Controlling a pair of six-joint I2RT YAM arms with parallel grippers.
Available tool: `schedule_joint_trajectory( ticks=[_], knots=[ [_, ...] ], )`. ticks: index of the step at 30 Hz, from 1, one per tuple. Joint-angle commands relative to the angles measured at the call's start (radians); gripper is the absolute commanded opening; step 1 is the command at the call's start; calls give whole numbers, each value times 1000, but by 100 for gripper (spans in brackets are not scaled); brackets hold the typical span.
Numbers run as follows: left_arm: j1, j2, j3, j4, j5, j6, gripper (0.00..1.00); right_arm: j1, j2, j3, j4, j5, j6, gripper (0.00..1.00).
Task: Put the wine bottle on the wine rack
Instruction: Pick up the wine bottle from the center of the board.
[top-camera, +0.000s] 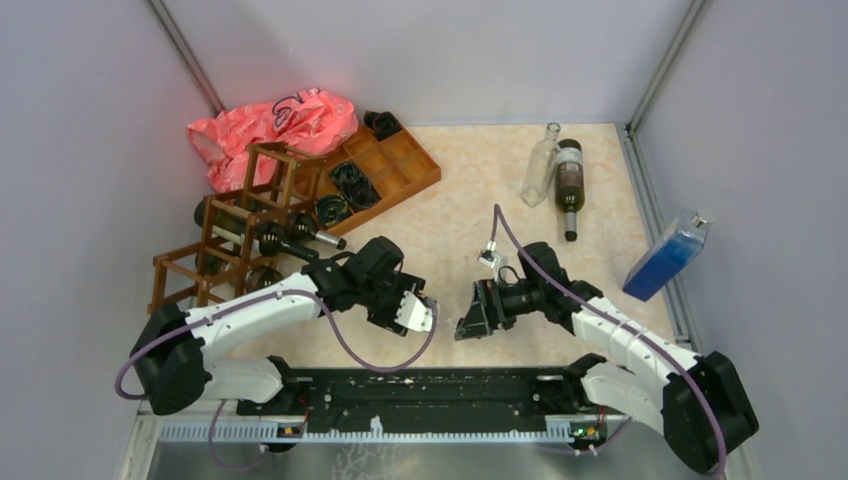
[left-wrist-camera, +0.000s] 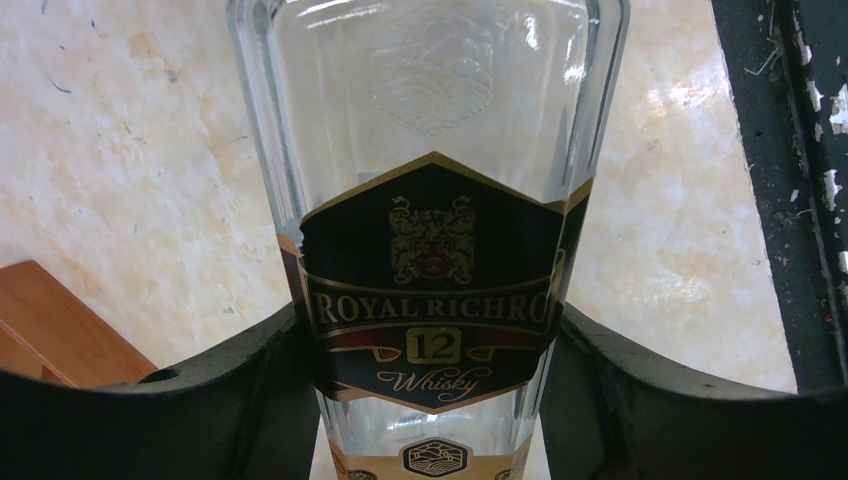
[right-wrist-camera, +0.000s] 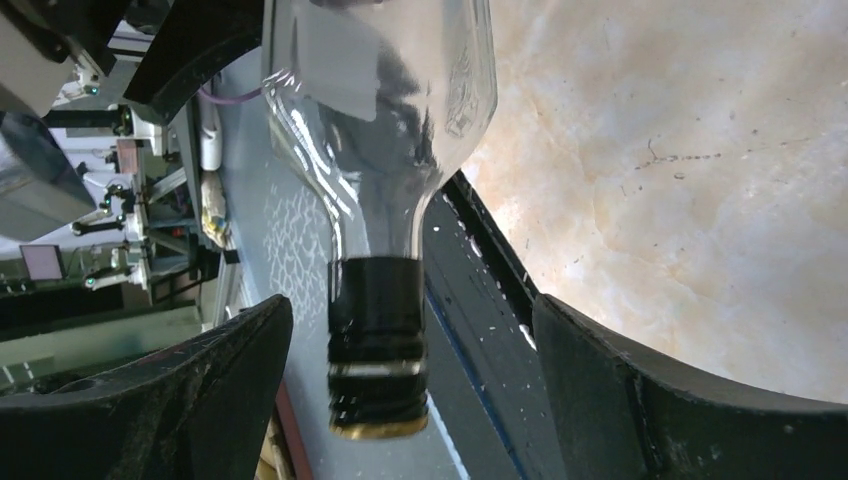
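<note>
Glass in hand: a clear bottle (left-wrist-camera: 430, 120) is clamped between the left fingers (left-wrist-camera: 200, 400) at the near middle of the bench (top-camera: 450, 200). Its neck points right toward the right fingers (right-wrist-camera: 180, 400), which stand spread wide on either side of the black screw cap (right-wrist-camera: 378, 345) without touching it.

The overhead camera barely picks out the see-through glass between the two arms; only the wrist cameras show it plainly. The left wrist view gives the flat-sided body and its dark, gold-edged label (left-wrist-camera: 430, 290), a crest above the words "ROYAL RICHRO", "12" and "Whisky". The right wrist view shows the rounded shoulder narrowing to the neck, with a gold band at the cap's end.

Only the overhead view takes in the wine rack (top-camera: 235, 230), a dark brown open frame at the far left, well apart from the held bottle, with dark bottles (top-camera: 300, 240) lying in it. Beyond it sit a pink plastic bag (top-camera: 275, 125) and an orange-brown compartmented tray (top-camera: 385, 165). At the far right a second clear bottle (top-camera: 540, 165) and a dark labelled bottle (top-camera: 568, 185) lie side by side, and a blue container (top-camera: 665, 258) leans at the right wall.
</note>
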Motion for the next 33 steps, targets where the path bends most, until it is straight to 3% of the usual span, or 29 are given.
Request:
schedule_joint_trajectory(
  ticks=[1, 12, 18, 20, 23, 25, 26, 27, 32, 33],
  knots=[
    [4, 4, 76, 49, 77, 48, 0, 30, 43, 57, 120, -34, 14, 85],
    [4, 48, 104, 44, 90, 51, 0, 59, 116, 64, 189, -62, 44, 62],
    [4, 61, 111, 41, 80, 45, 0, 71, 118, 51, 203, -59, 58, 56],
    [4, 65, 112, 42, 84, 41, 0, 74, 122, 50, 209, -62, 61, 43],
    [4, 70, 113, 49, 83, 35, 0, 78, 123, 50, 216, -67, 69, 5],
    [4, 70, 112, 58, 65, 24, 0, 81, 117, 47, 229, -78, 81, 0],
    [4, 70, 112, 67, 50, 14, 6, 81, 107, 44, 250, -84, 95, 0],
    [4, 69, 110, 75, 34, -1, 18, 81, 96, 35, 274, -86, 114, 0],
    [4, 26, 70, 139, -13, -59, 95, 81, 51, -27, 419, -87, 228, 0],
    [4, 7, 55, 159, -12, -67, 98, 81, 42, -37, 446, -82, 248, 0]
  ],
)
